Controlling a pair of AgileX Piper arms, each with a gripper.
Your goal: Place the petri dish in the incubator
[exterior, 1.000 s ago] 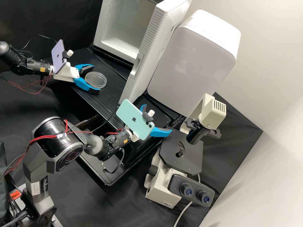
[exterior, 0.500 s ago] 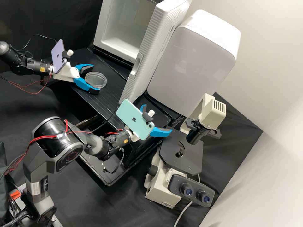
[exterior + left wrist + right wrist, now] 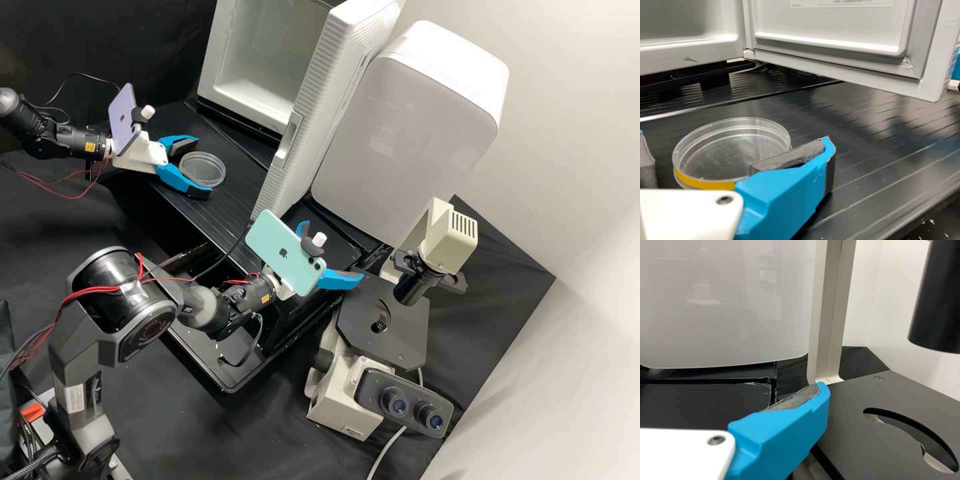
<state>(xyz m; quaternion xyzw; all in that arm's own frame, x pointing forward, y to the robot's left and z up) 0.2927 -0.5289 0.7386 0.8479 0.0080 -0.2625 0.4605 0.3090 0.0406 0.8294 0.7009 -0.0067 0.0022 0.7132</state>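
Note:
A clear petri dish with a yellow band lies on the black ribbed tray in front of the white incubator. The incubator door stands swung open. My left gripper is open and low over the tray, one blue finger on each side of the dish. In the left wrist view the dish lies between the fingers, close to one pad. My right gripper is open with nothing in it, by the edge of the microscope stage.
A large white box stands right of the incubator door. A white microscope with its black stage sits at the front right. Black cloth covers the bench around the tray. Red wires trail from both arms.

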